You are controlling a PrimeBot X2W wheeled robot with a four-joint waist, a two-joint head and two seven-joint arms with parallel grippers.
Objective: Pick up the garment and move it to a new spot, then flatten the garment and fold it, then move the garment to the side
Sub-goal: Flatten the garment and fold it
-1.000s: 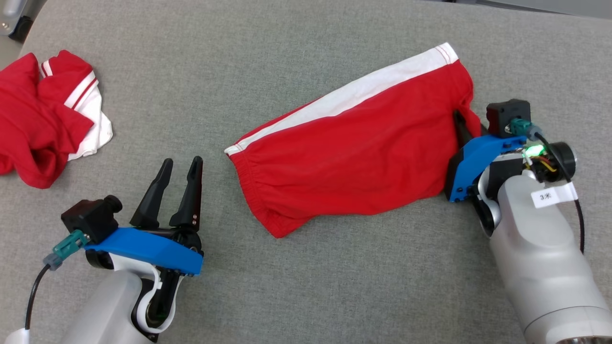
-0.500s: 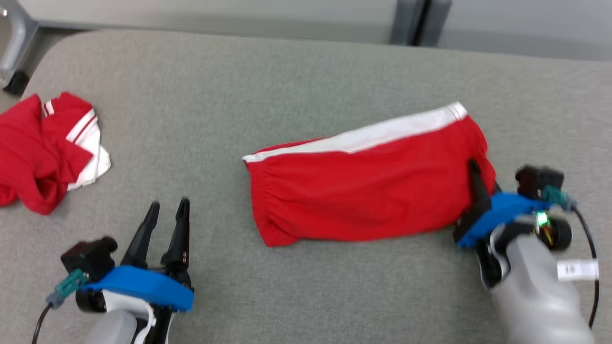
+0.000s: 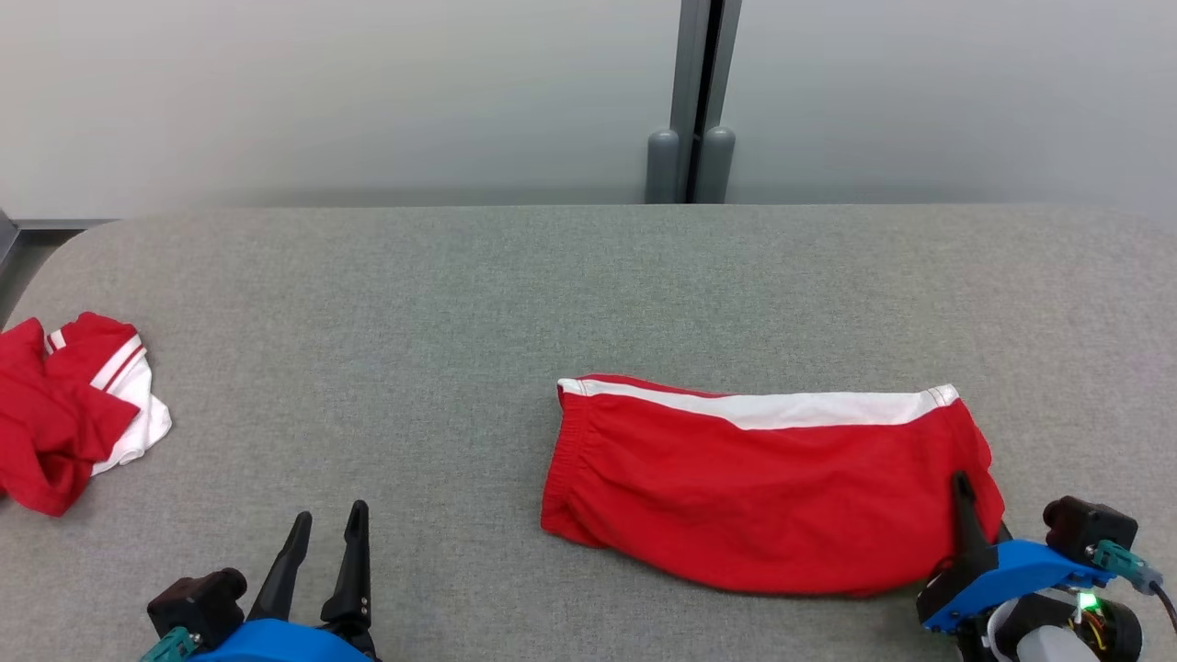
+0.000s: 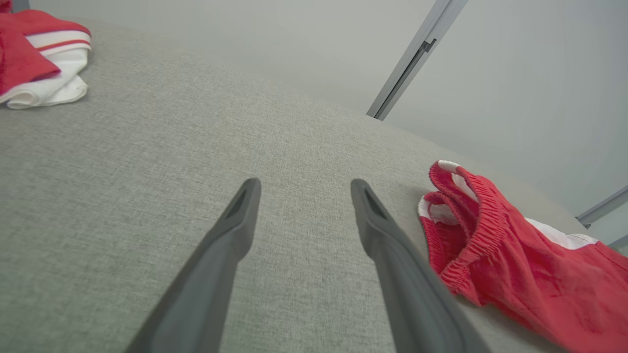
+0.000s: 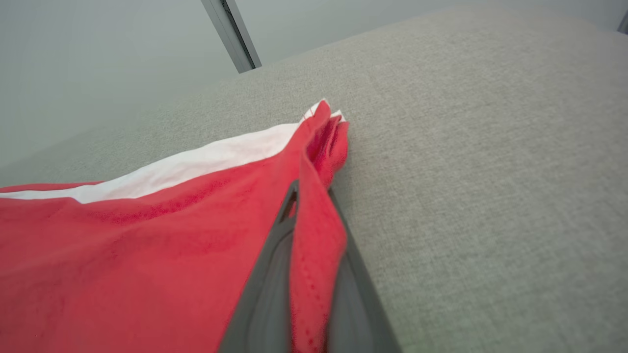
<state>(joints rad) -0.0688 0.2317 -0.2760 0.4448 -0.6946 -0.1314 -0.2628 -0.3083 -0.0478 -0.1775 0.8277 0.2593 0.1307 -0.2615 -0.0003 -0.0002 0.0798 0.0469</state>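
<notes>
- Two items on the desk [image 3: 368,303]: folded shorts [image 3: 763,487] toward its near right side, a crumpled heap [image 3: 64,414] at its left edge.
- Right gripper [image 5: 311,191] pinches the shorts' hem.
- Left gripper [image 4: 305,182] spread, empty.

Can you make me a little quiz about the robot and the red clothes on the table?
1. True or false: the left gripper has its fingers apart with nothing between them.
2. Which gripper is shut on the edge of the red shorts? A) the left gripper B) the right gripper C) both
3. Fill in the gap: the crumpled garment lies on the robot's ____ side of the shorts.

Key: 1 true; 2 B; 3 left.
</notes>
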